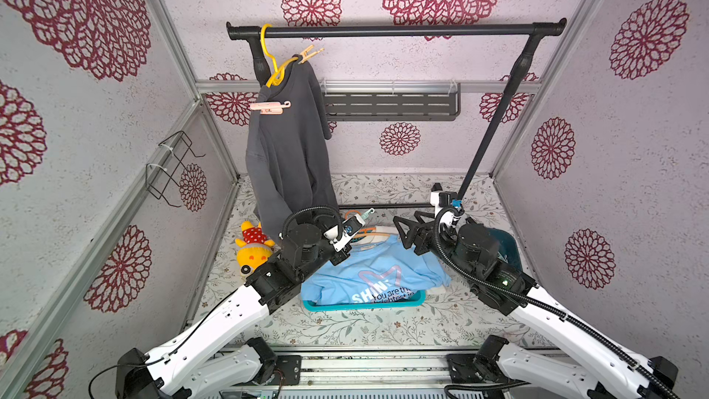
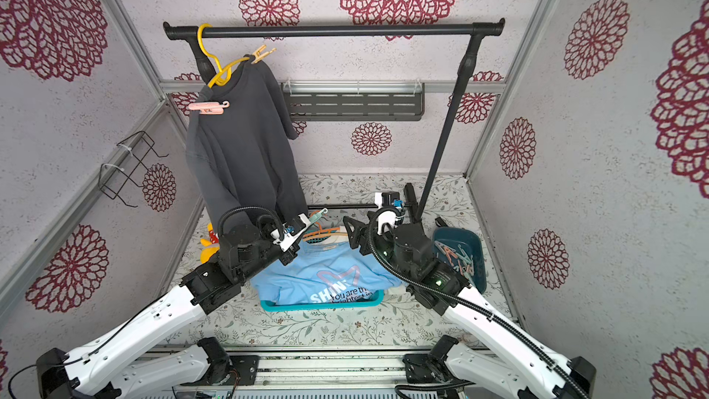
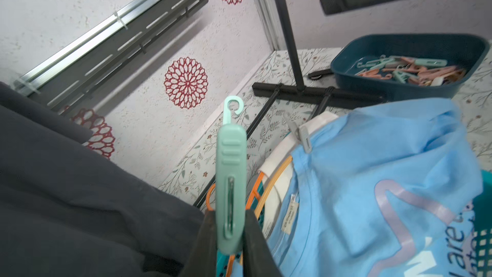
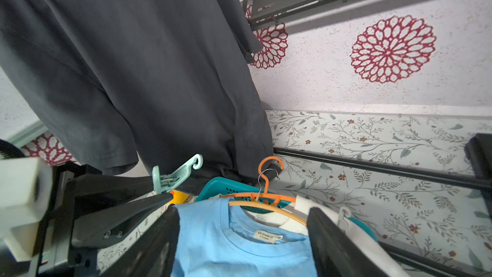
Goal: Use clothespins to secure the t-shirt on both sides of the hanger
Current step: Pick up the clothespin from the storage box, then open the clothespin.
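While the left jaws pinch a mint clothespin (image 3: 231,171) beside the hanging grey shirt (image 1: 287,155), the right jaws stand spread over the blue t-shirt (image 4: 226,249) lying in the teal basket (image 1: 318,305).

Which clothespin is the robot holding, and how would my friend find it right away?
Find the black clothes rail with the grey shirt hanging from it. Near the shirt's hem, the left pincer reaches in by the basket holding the blue t-shirt. It pinches a mint-green clothespin with a tiny hook on its tip, the only one gripped; the loose ones lie in the dark blue tub.
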{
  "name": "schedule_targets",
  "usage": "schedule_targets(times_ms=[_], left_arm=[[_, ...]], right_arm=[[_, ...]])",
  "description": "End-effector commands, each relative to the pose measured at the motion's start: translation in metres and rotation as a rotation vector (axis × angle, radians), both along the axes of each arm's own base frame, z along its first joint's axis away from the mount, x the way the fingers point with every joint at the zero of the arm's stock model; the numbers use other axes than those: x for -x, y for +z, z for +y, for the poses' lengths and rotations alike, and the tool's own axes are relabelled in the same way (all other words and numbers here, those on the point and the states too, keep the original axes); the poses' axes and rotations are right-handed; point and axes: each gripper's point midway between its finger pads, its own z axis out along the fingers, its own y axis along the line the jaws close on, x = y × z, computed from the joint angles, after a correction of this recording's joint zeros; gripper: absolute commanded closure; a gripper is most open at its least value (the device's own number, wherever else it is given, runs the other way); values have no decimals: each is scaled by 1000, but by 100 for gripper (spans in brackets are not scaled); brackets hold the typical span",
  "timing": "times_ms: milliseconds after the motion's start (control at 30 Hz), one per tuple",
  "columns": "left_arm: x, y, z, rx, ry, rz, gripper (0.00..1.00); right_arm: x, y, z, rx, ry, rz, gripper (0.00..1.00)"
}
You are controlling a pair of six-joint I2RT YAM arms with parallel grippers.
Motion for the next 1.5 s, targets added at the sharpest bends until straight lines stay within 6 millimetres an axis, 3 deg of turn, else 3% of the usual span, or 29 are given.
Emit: schedule_targets(times_ms=[0, 133, 400, 767, 1100, 1200, 1467], left_arm=[[7, 4, 5, -52, -15, -28, 100], [13, 19, -2, 2, -66, -73, 100], [16, 30, -8, 57, -94, -101, 100], [15, 25, -13, 67, -110, -90, 100], [14, 18, -16, 55, -118, -76, 100], [8, 19, -8, 41, -64, -89, 100], [-1, 28, 3, 76, 21, -99, 100]], right_arm=[[14, 14, 16, -31, 127, -73, 14], [22, 27, 30, -165, 224, -91, 6], [17, 41, 48, -410, 378, -13, 9], [7, 30, 83, -408, 452, 85, 24], [5, 37, 89, -451, 451, 74, 29], [10, 39, 91, -442, 469, 56, 29], [9, 26, 92, -402, 447, 83, 32]])
